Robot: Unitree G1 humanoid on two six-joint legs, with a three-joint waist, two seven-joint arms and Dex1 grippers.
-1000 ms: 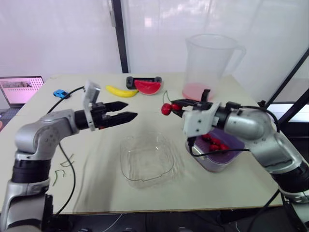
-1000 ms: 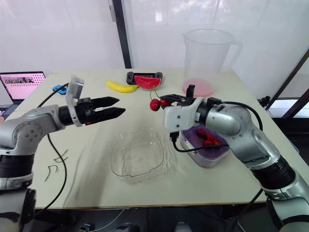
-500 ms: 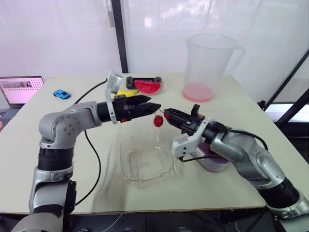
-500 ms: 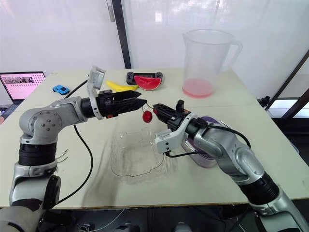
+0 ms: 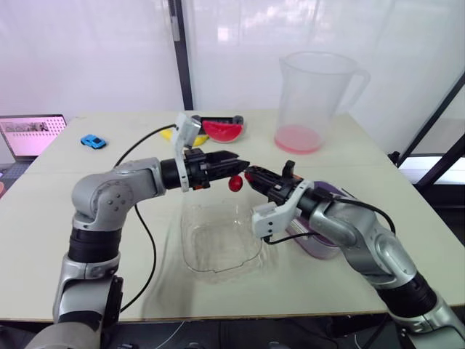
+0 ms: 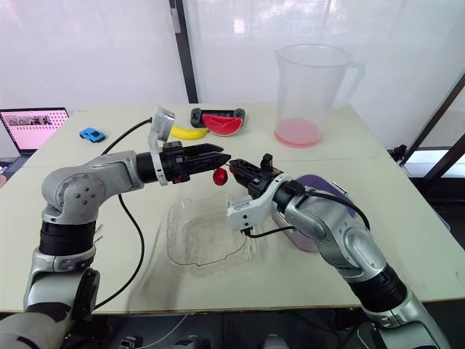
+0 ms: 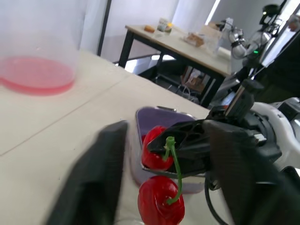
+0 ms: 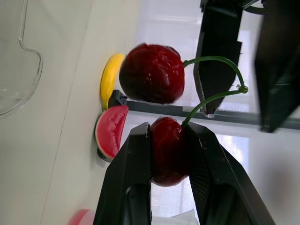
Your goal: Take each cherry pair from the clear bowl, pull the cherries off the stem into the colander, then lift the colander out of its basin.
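Tabletop [image 5: 43, 196], left fingers [image 5: 221, 161] opposite right fingers [image 5: 263, 177]

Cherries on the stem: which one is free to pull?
The cherry nearer the left gripper, hanging free on its stem; the other cherry is clamped in the right gripper.

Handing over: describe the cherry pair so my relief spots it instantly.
Find the clear bowl mid-table. Above its far side the two arms meet: the right end effector pinches one cherry, and the left end effector, open, is at the stem. Unlike the red watermelon slice lying farther back, the cherry pair is held in the air, joined by a green stem.
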